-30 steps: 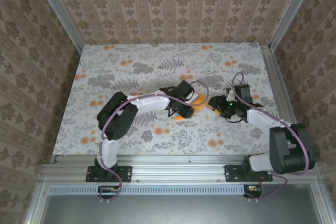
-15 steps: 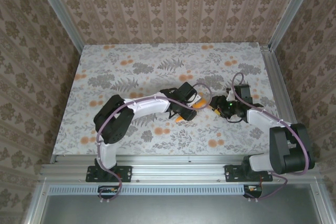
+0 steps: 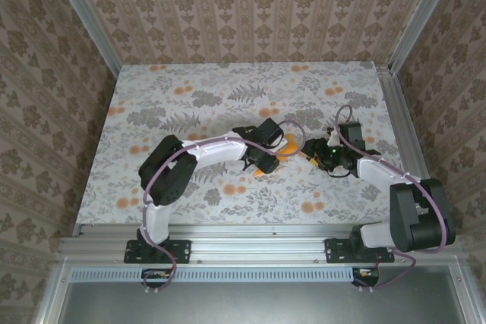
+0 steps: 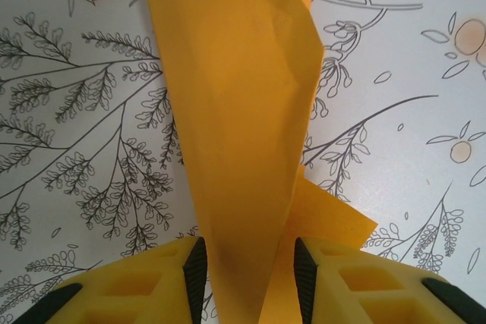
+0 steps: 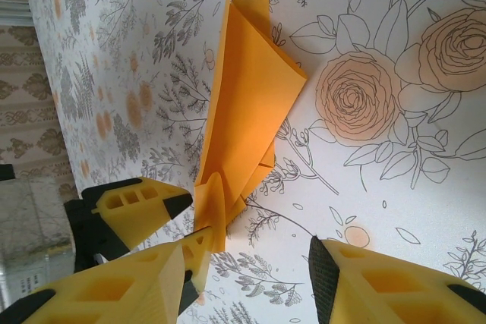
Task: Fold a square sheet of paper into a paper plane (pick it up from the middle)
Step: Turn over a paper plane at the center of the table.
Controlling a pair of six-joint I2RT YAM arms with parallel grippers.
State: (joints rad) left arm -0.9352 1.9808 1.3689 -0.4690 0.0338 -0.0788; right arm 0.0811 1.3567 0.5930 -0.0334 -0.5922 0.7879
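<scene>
Left claw (image 4: 247, 254) is open over the orange paper (image 4: 235, 111), slightly shifted.

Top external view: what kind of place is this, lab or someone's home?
Most likely a purpose-built robot test cell, not a home: an aluminium frame bounds the table, the left arm and right arm are bolted at its near edge, and patterned wallpaper panels enclose it on three sides.
</scene>
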